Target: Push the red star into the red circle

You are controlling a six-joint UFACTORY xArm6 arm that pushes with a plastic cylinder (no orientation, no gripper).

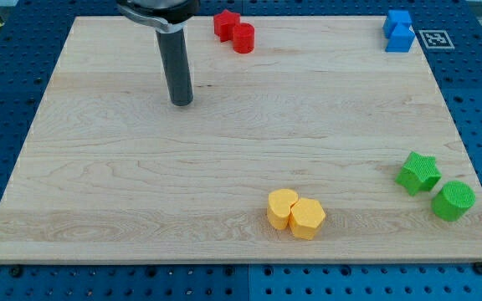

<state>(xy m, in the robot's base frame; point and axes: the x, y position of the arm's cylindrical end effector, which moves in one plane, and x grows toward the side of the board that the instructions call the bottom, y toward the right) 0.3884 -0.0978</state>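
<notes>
The red star (226,23) lies at the view's top, a little left of centre, touching the red circle (243,38) on its lower right. My tip (182,102) rests on the wooden board (224,159), to the left of and below both red blocks, apart from them by a clear gap.
Two blue blocks (399,31) sit together at the top right corner. A green star (418,173) and a green circle (453,201) lie at the right edge. Two yellow blocks (295,213) touch each other near the bottom centre.
</notes>
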